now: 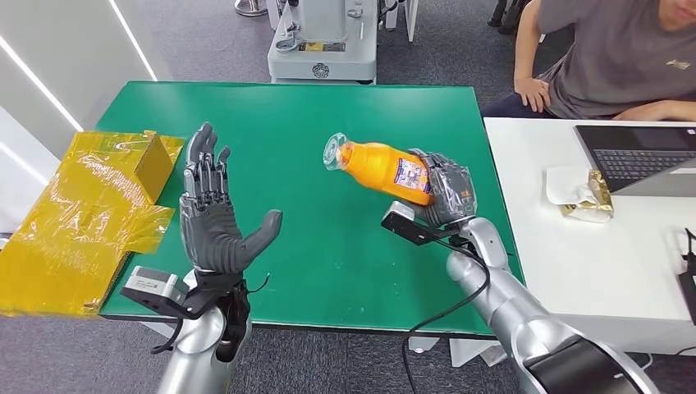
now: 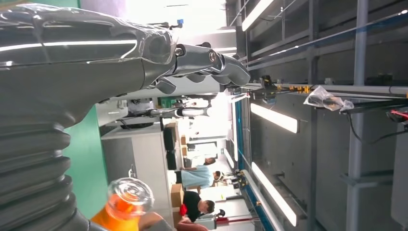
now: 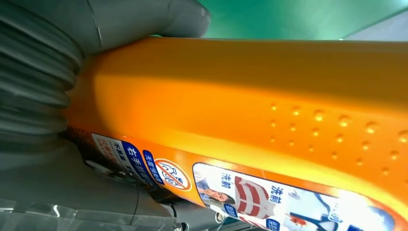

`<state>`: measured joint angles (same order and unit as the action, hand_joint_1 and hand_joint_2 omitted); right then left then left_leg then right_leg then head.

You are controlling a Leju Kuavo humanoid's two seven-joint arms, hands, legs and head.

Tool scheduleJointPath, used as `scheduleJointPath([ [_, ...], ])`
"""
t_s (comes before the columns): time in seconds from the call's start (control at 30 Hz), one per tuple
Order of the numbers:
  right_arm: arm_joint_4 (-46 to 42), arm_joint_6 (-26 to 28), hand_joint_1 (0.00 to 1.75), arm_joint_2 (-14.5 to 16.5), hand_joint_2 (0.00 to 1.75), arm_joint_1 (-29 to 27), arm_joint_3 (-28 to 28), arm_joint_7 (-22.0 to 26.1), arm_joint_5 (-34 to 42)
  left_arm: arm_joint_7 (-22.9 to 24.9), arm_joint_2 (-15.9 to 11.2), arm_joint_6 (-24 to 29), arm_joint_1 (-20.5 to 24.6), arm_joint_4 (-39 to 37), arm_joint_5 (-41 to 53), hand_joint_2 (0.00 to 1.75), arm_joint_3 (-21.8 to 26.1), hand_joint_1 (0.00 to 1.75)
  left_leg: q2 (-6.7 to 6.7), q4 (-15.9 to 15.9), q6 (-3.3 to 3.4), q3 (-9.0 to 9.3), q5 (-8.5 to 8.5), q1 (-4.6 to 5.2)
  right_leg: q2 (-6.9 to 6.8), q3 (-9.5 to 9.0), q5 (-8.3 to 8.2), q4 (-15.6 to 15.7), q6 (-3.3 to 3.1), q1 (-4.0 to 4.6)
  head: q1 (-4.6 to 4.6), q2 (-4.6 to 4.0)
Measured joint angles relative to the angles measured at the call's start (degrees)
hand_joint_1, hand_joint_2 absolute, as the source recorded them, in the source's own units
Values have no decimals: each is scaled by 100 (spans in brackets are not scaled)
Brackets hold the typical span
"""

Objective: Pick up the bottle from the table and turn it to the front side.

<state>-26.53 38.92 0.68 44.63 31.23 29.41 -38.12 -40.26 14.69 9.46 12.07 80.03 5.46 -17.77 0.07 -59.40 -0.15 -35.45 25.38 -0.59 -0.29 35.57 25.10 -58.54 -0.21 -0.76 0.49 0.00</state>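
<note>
The bottle (image 1: pixel 384 170) is off the table (image 1: pixel 328 263), held in the air over the green top, right of centre. The right hand (image 1: pixel 447 193) grips it around the lower body, fingers wrapped over the label end, so the clear cap (image 1: pixel 335 152) points left and slightly far. The bottle lies tilted near the horizontal rather than upright, which fits a turning step in progress: a grip low on the body leaves the neck and upper label free.

The right wrist view shows the orange side (image 3: pixel 250 96) pressed against the thumb (image 3: pixel 144 21), with a printed label strip (image 3: pixel 231 187) along one edge. Whether the front face is now presented cannot be told.

The left hand (image 1: pixel 215 222) holds nothing, upright, fingers spread wide, near the left of the table, well apart from the bottle. Judged as ready to receive or steady it.

A yellow wrapper (image 1: pixel 82 213) lies at the far left edge. A person (image 1: pixel 607 57) sits at the far right beside a laptop (image 1: pixel 640 156) on a white table (image 1: pixel 591 271).
</note>
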Motion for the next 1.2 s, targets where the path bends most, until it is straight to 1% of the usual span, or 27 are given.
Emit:
scheduleJointPath([
  [0.07, -299, 22, 175, 91, 175, -183, -372, 325, -403, 0, 1, -4, 125, -142, 14, 175, 0, 0, -2, 0, 0, -2, 0, -1, -2, 1, 1, 0, 0, 0, 1, 0],
  [0.13, -734, 28, 175, 262, 175, -432, -975, 777, -821, 0, 9, -16, 277, -304, 28, 175, 0, 0, -2, 0, 0, -3, 0, -1, -2, 2, 1, -1, 0, 1, 0, 0],
  [0.17, -961, 29, 175, 356, 175, -553, -1265, 925, -913, 0, 16, -29, 356, -384, 32, 175, 0, 0, -3, 0, 0, -3, 0, -1, -4, 3, 1, -1, 0, 0, 0, 0],
  [0.23, -1408, 30, 175, 508, 175, -767, -1675, 1022, -880, 0, 32, -58, 499, -536, 35, 175, 0, 0, -6, 1, 0, -4, 0, -1, -8, 3, 3, 0, 0, 0, 0, 0],
  [0.3, -1851, 30, 175, 610, 175, -957, -1864, 1029, -789, 0, 56, -118, 626, -700, 39, 175, -1, 0, -7, 1, 0, -5, 0, 0, -9, 3, 4, 0, 0, 0, 1, 0],
  [0.5, -2961, 29, 175, 774, 175, -1504, -1929, 1043, -795, 0, 145, -272, 884, -1063, 76, 175, -5, 0, 6, -1, 2, -4, 4, 3, 5, 5, 1, 3, 1, -2, 1, 0],
  [0.63, -3322, 28, 175, 836, 175, -1669, -1928, 1063, -794, 0, 173, -321, 956, -1153, 120, 175, -21, 0, 3, 0, 2, -4, 4, 2, 3, 5, 2, 3, 1, -1, 0, 0],
  [1.0, -3477, 27, 175, 920, 175, -1739, -1884, 1079, -798, 0, 237, -433, 1030, -1199, 213, 175, -111, 0, 4, 0, 1, -5, 4, 2, 4, 5, 2, 3, 0, -1, 1, 0],
  [1.2, -3373, 27, 175, 946, 175, -1795, -1779, 1072, -997, 44, 248, -544, 1091, -1131, 390, 175, -234, 0, 3, 0, 1, -5, 5, 2, 3, 5, 2, 3, 1, -1, 2, 0],
])
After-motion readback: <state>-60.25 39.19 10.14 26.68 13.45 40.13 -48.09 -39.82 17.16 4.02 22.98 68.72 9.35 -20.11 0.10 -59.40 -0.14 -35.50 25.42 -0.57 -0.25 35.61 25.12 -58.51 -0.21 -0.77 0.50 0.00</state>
